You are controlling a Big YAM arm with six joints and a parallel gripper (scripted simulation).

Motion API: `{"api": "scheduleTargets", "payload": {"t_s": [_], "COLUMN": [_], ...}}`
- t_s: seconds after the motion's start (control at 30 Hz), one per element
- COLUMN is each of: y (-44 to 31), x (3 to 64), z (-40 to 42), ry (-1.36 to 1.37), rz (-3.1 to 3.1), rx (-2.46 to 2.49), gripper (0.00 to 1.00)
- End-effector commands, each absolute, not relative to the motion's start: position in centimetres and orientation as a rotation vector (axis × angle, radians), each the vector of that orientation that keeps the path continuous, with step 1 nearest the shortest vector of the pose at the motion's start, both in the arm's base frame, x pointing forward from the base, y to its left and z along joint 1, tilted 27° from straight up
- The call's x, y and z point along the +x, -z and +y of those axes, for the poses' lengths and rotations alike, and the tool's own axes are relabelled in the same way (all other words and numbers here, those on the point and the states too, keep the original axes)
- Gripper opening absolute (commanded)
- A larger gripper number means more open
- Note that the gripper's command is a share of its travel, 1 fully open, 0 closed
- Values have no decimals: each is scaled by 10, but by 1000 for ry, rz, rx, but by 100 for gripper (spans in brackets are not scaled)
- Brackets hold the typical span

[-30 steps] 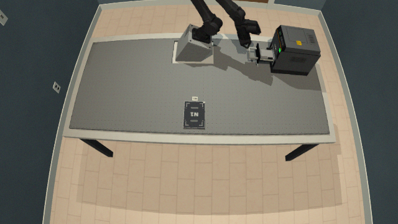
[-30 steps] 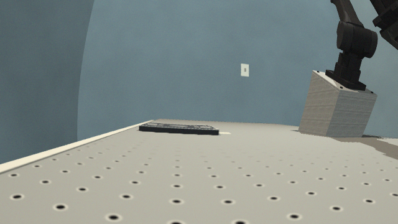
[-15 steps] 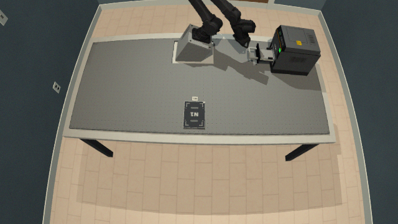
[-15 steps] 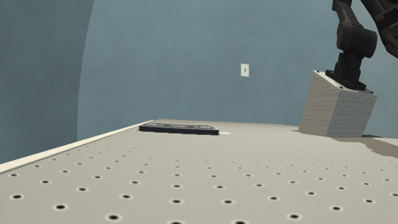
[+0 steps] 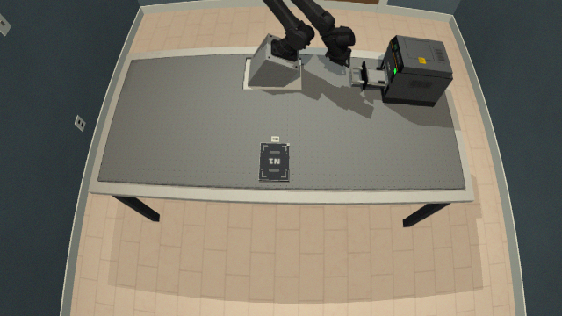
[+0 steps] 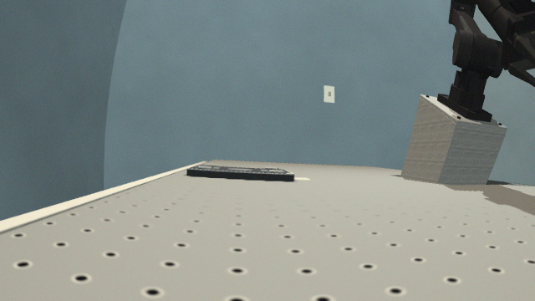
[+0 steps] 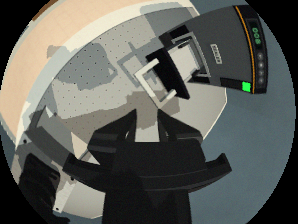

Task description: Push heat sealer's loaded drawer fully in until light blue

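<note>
From where I stand there is one heat sealer point(image 5: 417, 72) point(image 7: 222, 55), upright at one end of the single perforated table point(image 5: 198, 118) point(image 6: 267, 209), its front turned toward the arm's pedestal point(image 5: 272, 70) point(image 6: 451, 146). One green light point(image 5: 395, 70) point(image 7: 246, 86) glows at a corner of that front.

One drawer point(image 5: 375, 76) point(image 7: 184, 61) stands out of the front, not fully in. It points straight away from the sealer, toward the pedestal side, and the way it slides runs roughly along the table's long side. It has one dark upright front panel point(image 5: 363, 75) point(image 7: 169, 72), and one pale U-shaped handle point(image 5: 354, 76) point(image 7: 148, 86) sticks out beyond that. Behind the panel I can see a pale plate with a grey frame point(image 7: 198, 58) over it; whether the sheet lies centred and square I can't tell.

There's one black arm, and its one gripper point(image 5: 344, 63) point(image 7: 147, 112) hangs near the handle, fingers aimed down toward it. The two fingers are parted by a fairly narrow gap, with nothing held between them.

One dark rectangular panel marked "IN" point(image 5: 274, 161) point(image 6: 240, 173) lies flat by the table's long edge, well apart from the sealer, its long axis running across the table. One small pale label point(image 5: 275, 139) point(image 6: 302, 179) lies just beside it.

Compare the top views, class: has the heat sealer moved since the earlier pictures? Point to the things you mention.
No, the heat sealer point(image 5: 417, 72) point(image 7: 227, 45) shows no visible shift in any direction against the table point(image 5: 281, 196) point(image 6: 84, 201) point(image 7: 95, 92).
</note>
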State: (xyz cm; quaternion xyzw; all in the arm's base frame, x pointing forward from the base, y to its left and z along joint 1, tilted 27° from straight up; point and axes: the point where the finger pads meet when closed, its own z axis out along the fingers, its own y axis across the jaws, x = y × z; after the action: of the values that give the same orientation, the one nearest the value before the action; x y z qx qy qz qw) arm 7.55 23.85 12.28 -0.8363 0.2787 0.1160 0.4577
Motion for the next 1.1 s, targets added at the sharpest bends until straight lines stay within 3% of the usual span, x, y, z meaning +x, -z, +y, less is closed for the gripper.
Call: {"api": "scheduleTargets", "payload": {"t_s": [0.0, 0.03, 0.57, 0.6, 1.07], "y": [-132, -154, -126, -157, -123], "x": [79, 84, 79, 84, 75], "z": [241, 246, 237, 243, 242], "ry": [-219, -186, 65, 92, 42], "rz": [543, 491, 53, 37, 52], "rx": [-2058, -2035, -2044, -2008, -2054], "gripper": [30, 30, 30, 30, 30]}}
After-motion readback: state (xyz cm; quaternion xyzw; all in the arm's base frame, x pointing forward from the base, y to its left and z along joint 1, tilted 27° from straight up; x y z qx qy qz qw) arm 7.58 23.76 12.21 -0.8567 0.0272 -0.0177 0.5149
